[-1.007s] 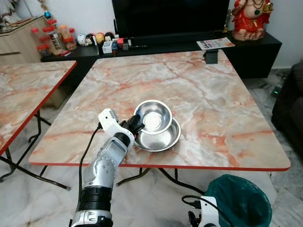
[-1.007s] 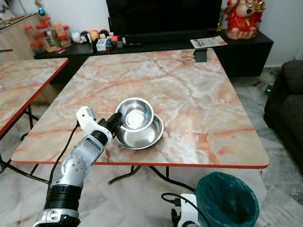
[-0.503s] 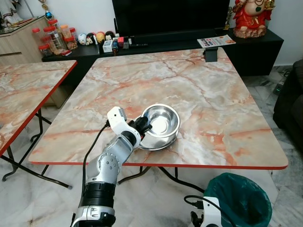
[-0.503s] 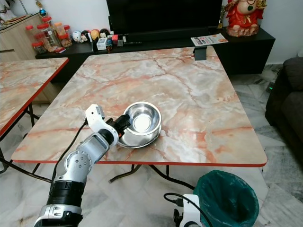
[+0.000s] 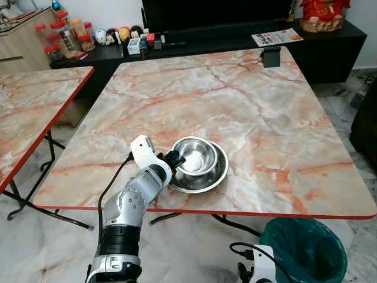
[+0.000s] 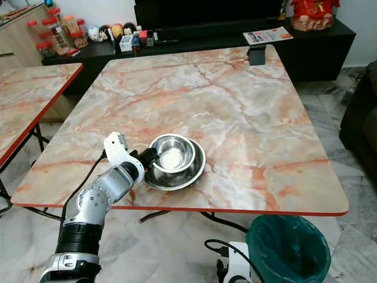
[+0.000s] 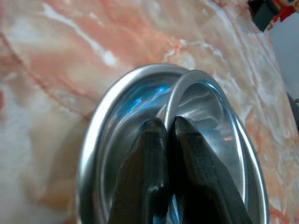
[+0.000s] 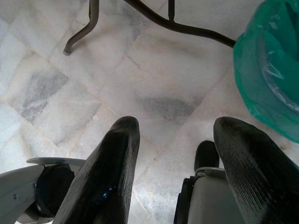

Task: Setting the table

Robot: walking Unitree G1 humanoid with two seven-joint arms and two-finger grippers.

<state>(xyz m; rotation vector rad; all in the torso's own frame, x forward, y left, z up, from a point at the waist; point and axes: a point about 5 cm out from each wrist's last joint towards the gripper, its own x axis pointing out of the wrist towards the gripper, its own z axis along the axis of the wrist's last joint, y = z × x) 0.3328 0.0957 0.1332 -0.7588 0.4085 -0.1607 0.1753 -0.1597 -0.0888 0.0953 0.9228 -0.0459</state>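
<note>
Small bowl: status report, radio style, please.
Left gripper shut on small bowl rim, bowl held over larger bowl. Right gripper open, idle above floor beside green bin. Table around bowls bare.

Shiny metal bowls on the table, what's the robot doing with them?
The robot's left gripper is pinching the rim of the small shiny steel bowl, which is held over the larger shiny steel bowl. Both bowls are near the front edge of the orange-veined marble table. The right gripper hangs open over the grey tiled floor, beside the green-lined waste bin.
</note>
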